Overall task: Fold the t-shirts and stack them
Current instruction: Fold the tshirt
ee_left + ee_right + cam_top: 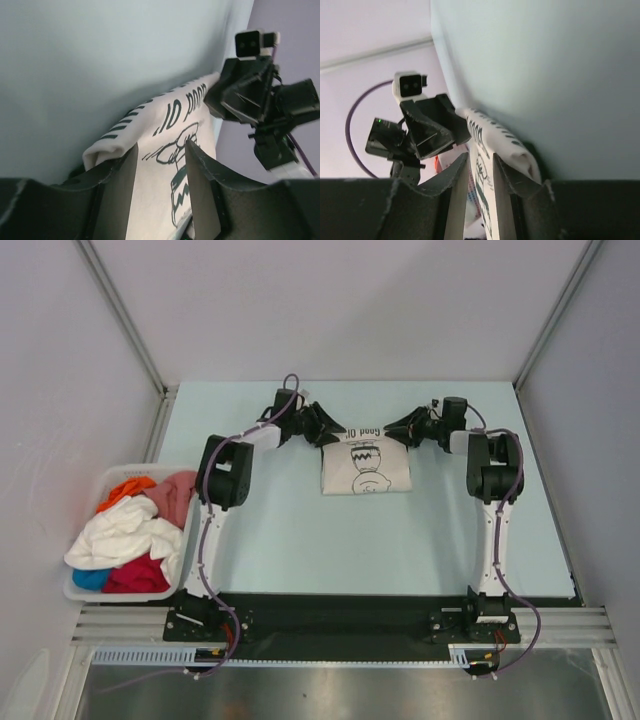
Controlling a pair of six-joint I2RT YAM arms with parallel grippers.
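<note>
Printed t-shirt (365, 465) lies folded, upper centre of table (300, 550). Left tool (333, 434) at its top-left corner, jaws apart. Right tool (391, 428) at the top-right corner, jaws part open. Other t-shirts (125, 530) heaped in basket (72, 590), left edge.

My left gripper (325, 430) and my right gripper (397, 427) meet the far corners of a folded cream-white cloth t-shirt with dark print (365, 470), lying flat on the pale blue-green tabletop (300, 530). How my jaws stand, I cannot tell from above. Well apart at the left edge, a white plastic basket (100, 595) holds crumpled orange, pink-red, white, blue and red tees (125, 530).
</note>
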